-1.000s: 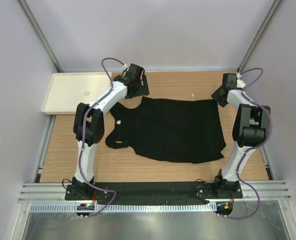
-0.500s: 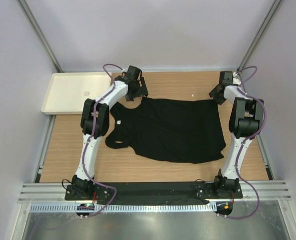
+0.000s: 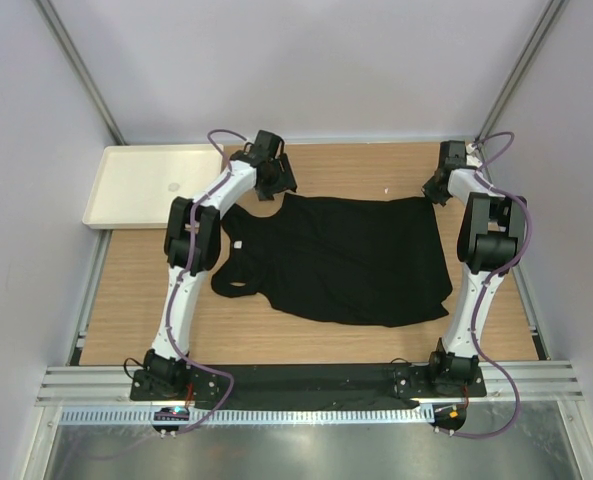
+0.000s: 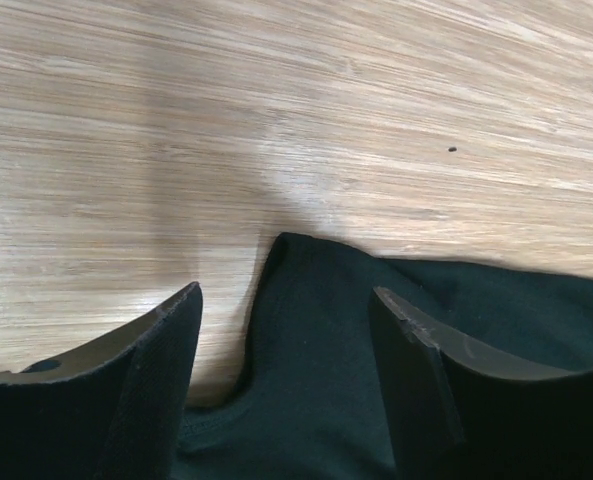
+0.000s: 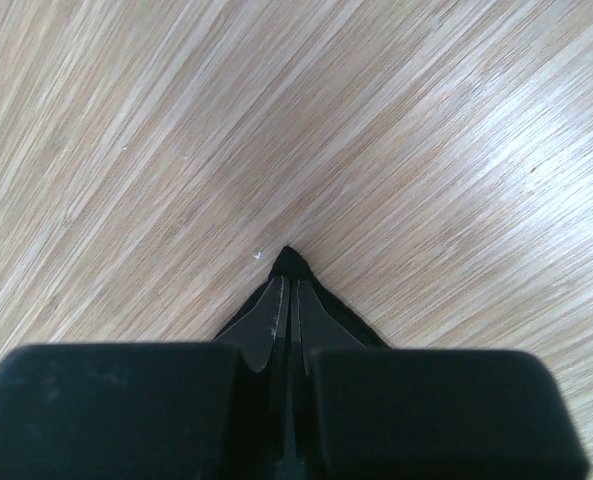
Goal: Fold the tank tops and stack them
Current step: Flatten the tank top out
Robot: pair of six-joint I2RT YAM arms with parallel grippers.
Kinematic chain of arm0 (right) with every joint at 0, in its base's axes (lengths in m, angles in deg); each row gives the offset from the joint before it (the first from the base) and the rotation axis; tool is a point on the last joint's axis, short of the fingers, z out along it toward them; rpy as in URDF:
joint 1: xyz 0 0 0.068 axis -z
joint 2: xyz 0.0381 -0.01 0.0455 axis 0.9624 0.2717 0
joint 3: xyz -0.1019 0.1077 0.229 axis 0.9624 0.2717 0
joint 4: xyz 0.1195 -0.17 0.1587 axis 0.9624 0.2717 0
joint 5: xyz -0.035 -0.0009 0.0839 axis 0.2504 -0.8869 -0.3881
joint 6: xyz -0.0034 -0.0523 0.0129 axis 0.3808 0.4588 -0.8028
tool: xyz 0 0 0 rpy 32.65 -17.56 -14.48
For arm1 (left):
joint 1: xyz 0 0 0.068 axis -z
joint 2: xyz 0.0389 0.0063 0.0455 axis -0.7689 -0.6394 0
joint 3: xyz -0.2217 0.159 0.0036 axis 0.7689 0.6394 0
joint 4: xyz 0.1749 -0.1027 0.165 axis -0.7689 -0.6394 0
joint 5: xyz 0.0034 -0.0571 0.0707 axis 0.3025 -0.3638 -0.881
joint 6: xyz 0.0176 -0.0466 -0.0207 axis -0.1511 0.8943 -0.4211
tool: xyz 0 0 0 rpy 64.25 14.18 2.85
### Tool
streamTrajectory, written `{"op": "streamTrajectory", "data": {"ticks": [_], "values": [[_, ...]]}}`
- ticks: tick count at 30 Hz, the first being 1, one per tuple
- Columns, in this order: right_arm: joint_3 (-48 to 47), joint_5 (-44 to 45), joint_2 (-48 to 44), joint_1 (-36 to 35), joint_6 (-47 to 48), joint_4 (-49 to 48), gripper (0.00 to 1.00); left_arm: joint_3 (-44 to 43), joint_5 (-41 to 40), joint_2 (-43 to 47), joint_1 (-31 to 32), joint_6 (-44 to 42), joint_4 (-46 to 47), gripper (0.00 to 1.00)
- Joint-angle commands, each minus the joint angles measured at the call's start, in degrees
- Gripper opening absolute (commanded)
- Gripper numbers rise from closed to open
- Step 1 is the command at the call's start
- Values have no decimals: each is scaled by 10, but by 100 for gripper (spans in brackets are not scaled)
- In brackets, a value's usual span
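The black tank top lies spread flat on the wooden table, straps to the left and hem to the right. My left gripper is at its far underarm corner. In the left wrist view the gripper is open, its jaws standing either side of the underarm corner's cloth. My right gripper is at the far right hem corner. In the right wrist view it is shut on that corner, with the cloth tip poking out past the fingertips.
A cream tray sits at the far left, on the wooden top. Grey walls and metal posts close in the back and sides. A metal rail runs along the near edge by the arm bases.
Both wrists have shifted slightly toward the far edge and settled on the top's far corners. The tank top has not visibly moved.
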Motion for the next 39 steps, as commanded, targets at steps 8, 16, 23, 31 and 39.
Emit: {"op": "streamTrajectory", "data": {"ticks": [8,16,23,31,39], "values": [[-3,4,0,1,-4,6,2,-49,41,-32,-2,9,8,55],[-3,7,-5,1,-4,7,1,-108,28,-84,-2,20,-34,21],[-10,6,-34,0,-3,-3,1,-81,5,-33,-21,15,0,0],[-122,-29,13,0,-23,28,1,-74,5,-1,-61,39,62,0],[-247,-147,100,6,-71,-33,46,-136,0,-59,-84,70,159,23]]}}
